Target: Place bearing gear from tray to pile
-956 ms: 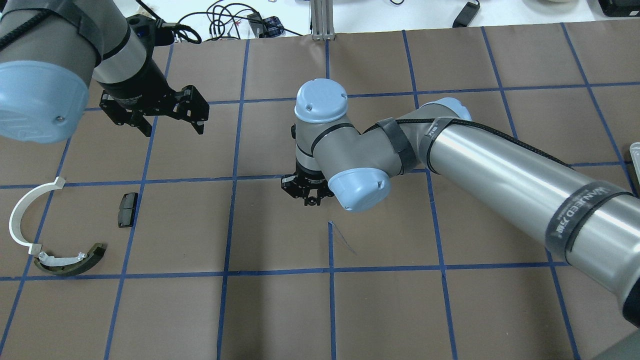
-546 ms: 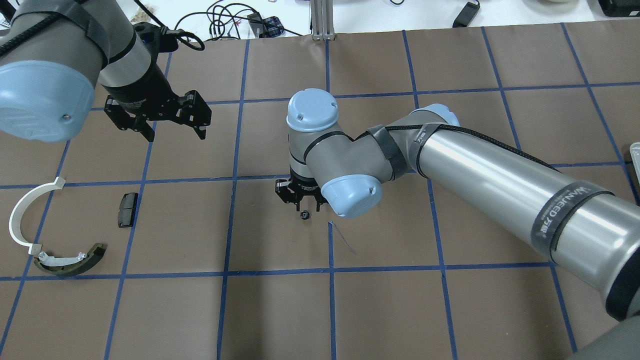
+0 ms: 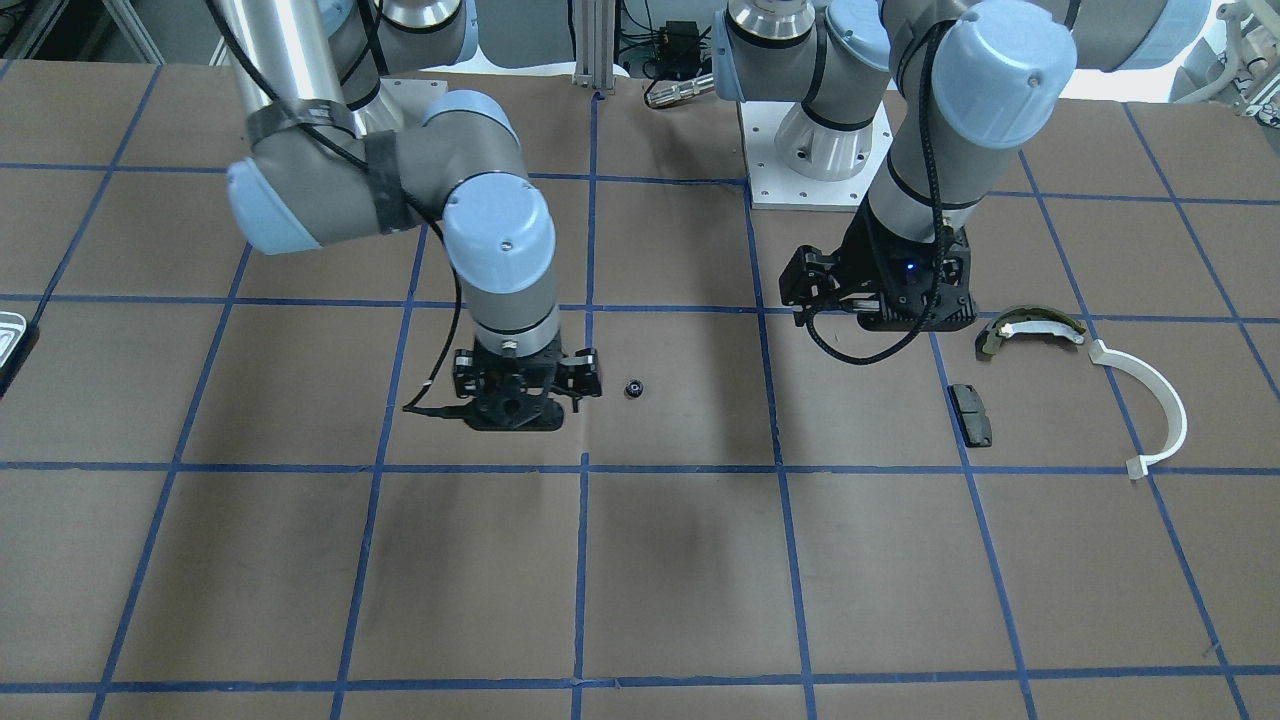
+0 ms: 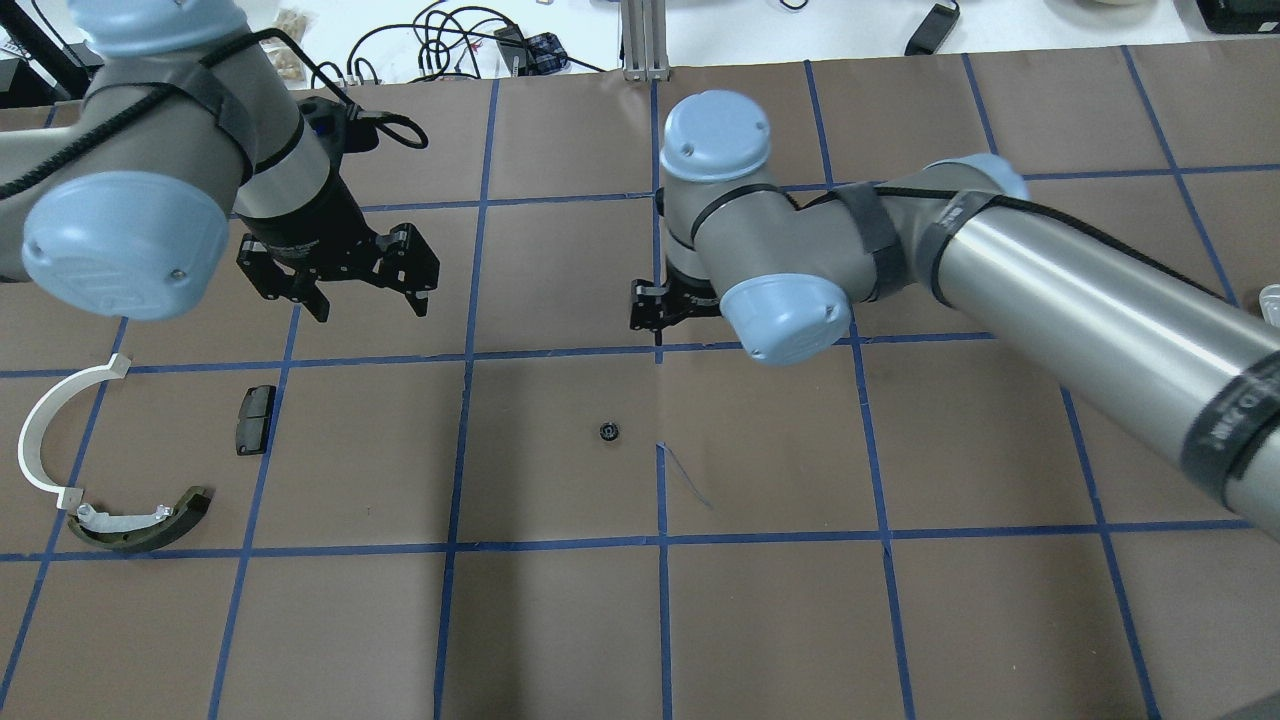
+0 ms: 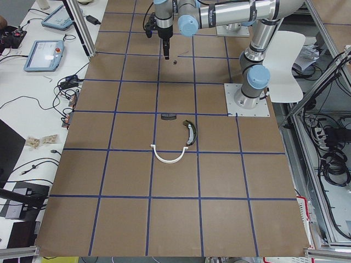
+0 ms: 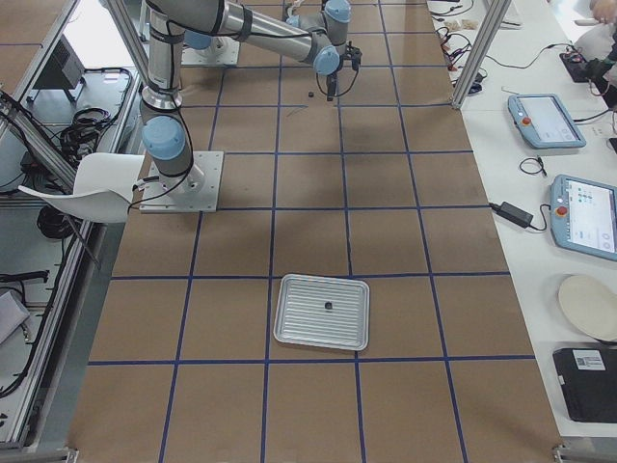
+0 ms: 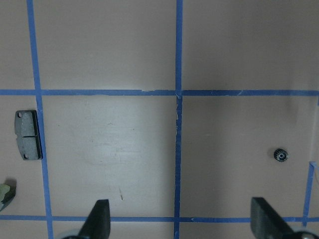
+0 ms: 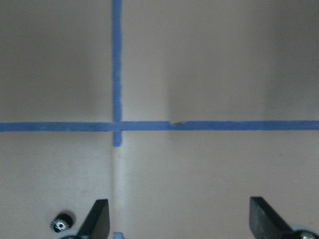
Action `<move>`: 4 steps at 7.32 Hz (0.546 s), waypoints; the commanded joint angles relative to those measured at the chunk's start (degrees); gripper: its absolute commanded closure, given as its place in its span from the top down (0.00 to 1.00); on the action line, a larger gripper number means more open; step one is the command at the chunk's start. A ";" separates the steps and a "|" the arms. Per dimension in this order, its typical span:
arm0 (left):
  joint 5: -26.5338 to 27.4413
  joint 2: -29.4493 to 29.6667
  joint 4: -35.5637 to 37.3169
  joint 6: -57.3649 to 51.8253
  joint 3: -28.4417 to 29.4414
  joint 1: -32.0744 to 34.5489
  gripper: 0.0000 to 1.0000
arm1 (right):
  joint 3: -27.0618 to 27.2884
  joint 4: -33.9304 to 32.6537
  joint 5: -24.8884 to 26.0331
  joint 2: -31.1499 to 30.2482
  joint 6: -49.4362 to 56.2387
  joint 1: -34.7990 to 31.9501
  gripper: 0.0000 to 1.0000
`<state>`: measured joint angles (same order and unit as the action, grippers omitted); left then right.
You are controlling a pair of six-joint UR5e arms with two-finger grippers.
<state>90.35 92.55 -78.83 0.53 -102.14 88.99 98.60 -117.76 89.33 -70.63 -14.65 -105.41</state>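
Note:
The bearing gear [image 4: 609,431], a small black toothed ring, lies alone on the brown paper; it also shows in the front view [image 3: 633,389] and both wrist views [image 7: 281,155] [image 8: 62,222]. My right gripper [image 4: 658,312] is open and empty, raised beyond and a little right of it. My left gripper [image 4: 370,298] is open and empty, hanging above the table beyond the pile. The pile sits at the near left: brake shoe [image 4: 140,522], white arc [image 4: 40,430], black pad [image 4: 255,418]. The tray [image 6: 281,313] lies far to the right.
A small dark part [image 6: 328,306] lies in the tray. Blue tape lines grid the brown paper. Cables and an aluminium post [image 4: 645,40] stand at the table's far edge. The tray's corner [image 4: 1270,300] shows at the right edge.
The right gripper let go of the gear, leaving it on the paper, then rose and drew back toward the far right. The left gripper moved lower.

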 commanded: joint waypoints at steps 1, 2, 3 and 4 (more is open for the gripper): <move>-0.09 0.96 7.70 4.71 -6.47 3.01 1.00 | -0.08 4.11 0.85 -5.37 14.06 12.10 1.00; -0.17 1.83 10.51 5.09 -7.71 6.95 1.00 | -0.16 5.68 1.37 -6.44 16.29 19.64 1.00; -0.18 3.15 11.67 5.61 -8.07 10.03 1.00 | -0.16 7.87 1.11 -6.79 19.01 28.16 1.00; -0.26 5.51 13.77 7.18 -8.16 11.98 1.00 | 0.10 7.28 1.37 -6.45 29.22 35.12 1.00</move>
<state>90.17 95.67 -67.56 6.16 -109.82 97.88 98.51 -111.01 90.52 -77.00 5.14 -79.76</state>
